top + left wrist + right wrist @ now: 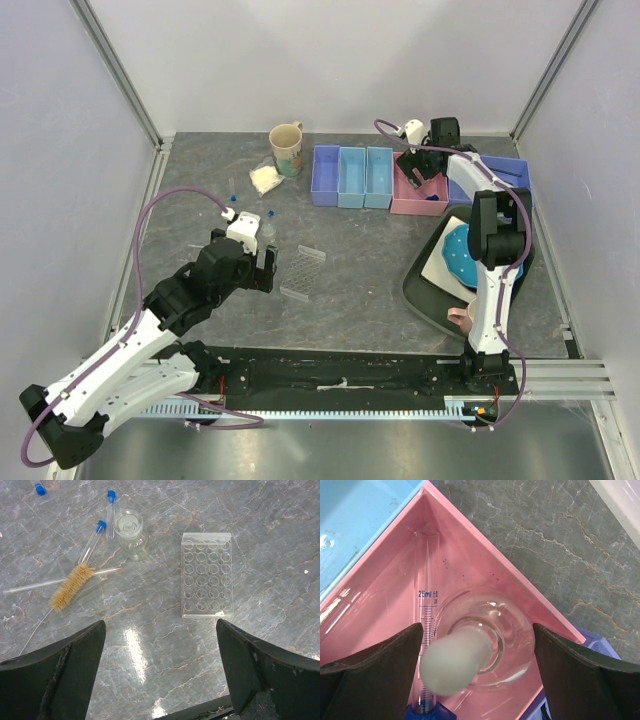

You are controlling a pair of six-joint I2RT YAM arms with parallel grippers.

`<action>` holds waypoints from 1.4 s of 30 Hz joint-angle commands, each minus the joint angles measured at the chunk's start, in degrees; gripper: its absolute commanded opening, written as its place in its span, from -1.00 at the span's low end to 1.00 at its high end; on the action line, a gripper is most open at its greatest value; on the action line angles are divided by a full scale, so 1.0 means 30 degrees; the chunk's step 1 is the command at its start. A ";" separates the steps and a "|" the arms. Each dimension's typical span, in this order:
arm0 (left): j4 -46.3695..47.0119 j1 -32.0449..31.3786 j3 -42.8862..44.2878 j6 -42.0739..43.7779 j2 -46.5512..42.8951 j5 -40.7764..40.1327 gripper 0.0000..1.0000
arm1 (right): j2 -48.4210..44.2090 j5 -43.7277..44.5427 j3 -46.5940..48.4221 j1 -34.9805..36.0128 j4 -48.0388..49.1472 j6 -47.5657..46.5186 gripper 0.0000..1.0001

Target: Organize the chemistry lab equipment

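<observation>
My left gripper is open and empty above bare table, just short of the clear plastic tube rack. Beyond it lie blue-capped clear tubes, a small clear open-topped jar, a bristle brush and a thin glass rod. My right gripper is open over the pink bin. Its fingers stand either side of the white-stoppered clear flask without touching it. A 25 ml graduated cylinder lies beside the flask. The bag of pale powder lies at the back. The black wire tripod is out of view.
A cream mug stands behind the powder bag. Three blue bins sit left of the pink bin and a purple bin to its right. A black tray at right holds a blue dotted plate and a pink mug.
</observation>
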 commanded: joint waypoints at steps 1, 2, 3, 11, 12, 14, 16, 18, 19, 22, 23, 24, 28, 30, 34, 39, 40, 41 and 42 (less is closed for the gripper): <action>0.0563 0.0069 0.0148 -0.0092 -0.0309 -0.0141 0.96 | -0.1089 -0.0515 -0.0004 -0.0083 0.0717 0.0579 0.95; 0.0563 0.0069 0.0119 -0.0092 -0.0338 -0.0141 0.96 | -0.1119 -0.0574 -0.0004 -0.0083 0.0717 0.0638 0.96; 0.0563 0.0069 0.0119 -0.0092 -0.0339 -0.0112 0.96 | -0.1148 -0.0661 -0.0004 -0.0112 0.0717 0.0697 0.96; 0.0592 0.0069 0.0089 -0.0092 -0.0485 -0.0111 0.96 | -0.2288 -0.0926 -0.0122 -0.0171 0.0717 0.0844 0.96; 0.0563 0.0069 0.0089 -0.0092 -0.0485 -0.0111 0.96 | -0.2436 -0.0984 -0.0092 -0.0229 0.0717 0.0844 0.96; 0.0592 0.0069 0.0089 -0.0092 -0.0514 -0.0111 0.96 | -0.2758 -0.1130 -0.0005 -0.0230 0.0717 0.0932 0.96; 0.0563 0.0069 0.0089 -0.0092 -0.0572 -0.0111 0.96 | -0.3285 -0.1276 0.0025 -0.0288 0.0717 0.1020 0.96; 0.0563 0.0069 0.0060 -0.0092 -0.0631 -0.0111 0.96 | -0.3781 -0.1452 -0.0033 -0.0317 0.0717 0.1194 0.96; 0.0563 0.0069 0.0031 -0.0092 -0.0689 -0.0111 0.96 | -0.3959 -0.1685 -0.0062 -0.0318 0.0717 0.1254 0.96; 0.0592 0.0069 0.0060 -0.0150 -0.0777 -0.0053 0.96 | -0.4575 -0.2067 -0.0326 -0.0318 0.0746 0.1663 0.96; 0.0592 0.0069 0.0031 -0.0150 -0.0807 -0.0053 0.96 | -0.4866 -0.2416 -0.0529 -0.0347 0.0862 0.1780 0.96; 0.0592 0.0069 0.0031 -0.0179 -0.0836 -0.0024 0.96 | -0.4985 -0.2594 -0.0676 -0.0347 0.0892 0.1985 0.96; 0.0563 0.0069 0.0031 -0.0209 -0.0895 -0.0023 0.96 | -0.5045 -0.3649 -0.1088 -0.0552 0.1098 0.3126 0.73; 0.0592 0.0069 -0.0028 -0.0180 -0.0983 0.0006 0.96 | -0.4665 -0.3883 -0.1088 -0.0610 0.1068 0.3421 0.44; 0.0592 0.0069 -0.0028 -0.0209 -0.0954 -0.0023 0.96 | -0.3933 -0.3973 -0.0913 -0.0757 0.1039 0.3773 0.06; 0.0592 0.0069 0.0002 -0.0209 -0.0837 0.0006 0.96 | -0.2586 -0.4294 0.0111 -0.1020 0.0572 0.4125 -0.25; 0.0592 0.0069 0.0001 -0.0209 -0.0837 -0.0023 0.96 | -0.2149 -0.4411 0.0461 -0.1050 0.0483 0.4154 -0.33; 0.0592 0.0069 0.0030 -0.0209 -0.0779 0.0006 0.96 | -0.1941 -0.4441 0.0639 -0.1021 0.0250 0.4184 -0.35; 0.0563 0.0069 0.0060 -0.0209 -0.0749 0.0006 0.96 | -0.1736 -0.4442 0.0815 -0.1050 0.0132 0.4242 -0.38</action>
